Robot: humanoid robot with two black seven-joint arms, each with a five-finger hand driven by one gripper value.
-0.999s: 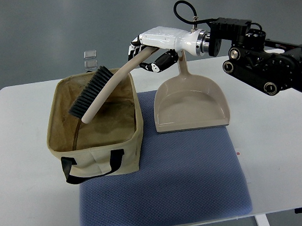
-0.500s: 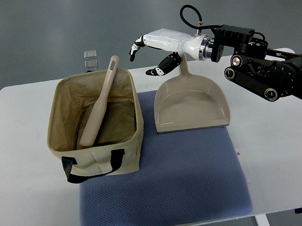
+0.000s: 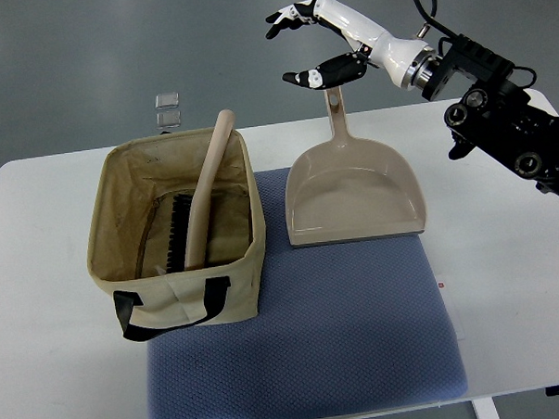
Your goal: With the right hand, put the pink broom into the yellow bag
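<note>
The broom, beige-pink with dark bristles, lies inside the yellowish fabric bag. Its head rests on the bag's floor and its handle leans up over the far rim. My right hand is raised above and behind the table, well to the right of the bag, fingers spread and holding nothing. Its arm comes in from the right edge. The left arm does not show.
A beige dustpan lies on the blue mat right of the bag, its handle pointing away toward my hand. Two small clear cubes sit on the floor beyond the white table.
The broom left my right hand and dropped into the bag, then settled with bristles facing left. My hand opened and lifted up and to the right, away from the bag.
</note>
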